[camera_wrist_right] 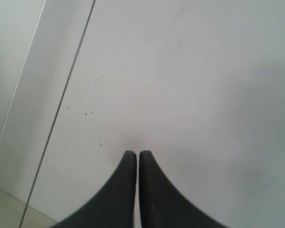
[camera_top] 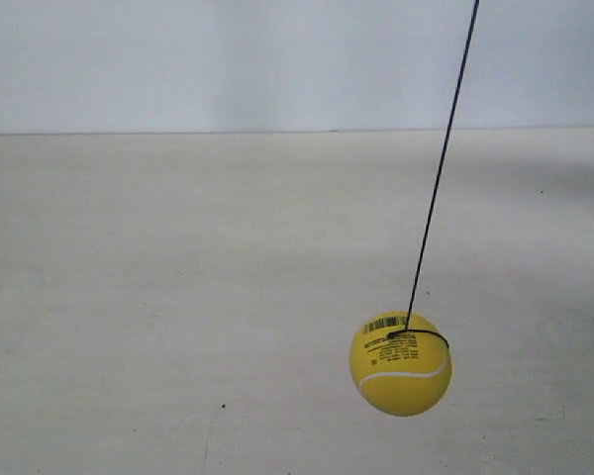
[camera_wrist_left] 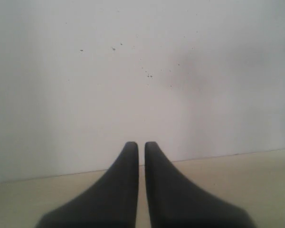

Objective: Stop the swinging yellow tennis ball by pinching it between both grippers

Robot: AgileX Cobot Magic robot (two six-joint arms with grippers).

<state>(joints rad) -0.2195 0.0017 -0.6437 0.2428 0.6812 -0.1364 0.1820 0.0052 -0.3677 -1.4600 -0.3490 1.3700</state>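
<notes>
The yellow tennis ball [camera_top: 400,363] hangs low at the exterior view's right on a thin dark string [camera_top: 442,168] that slants up to the top edge. Its white seam and black barcode sticker face the camera. Neither arm shows in the exterior view. My left gripper [camera_wrist_left: 141,145] is shut, its two black fingers nearly touching, pointing at a pale wall with nothing between them. My right gripper [camera_wrist_right: 136,154] is shut too, facing a white wall. The ball appears in neither wrist view.
A pale tabletop [camera_top: 178,297] fills the exterior view, meeting a white wall [camera_top: 228,59] at the back. The left wrist view shows a beige table strip [camera_wrist_left: 237,175] under a speckled wall. A dark vertical line [camera_wrist_right: 61,104] runs down the wall in the right wrist view.
</notes>
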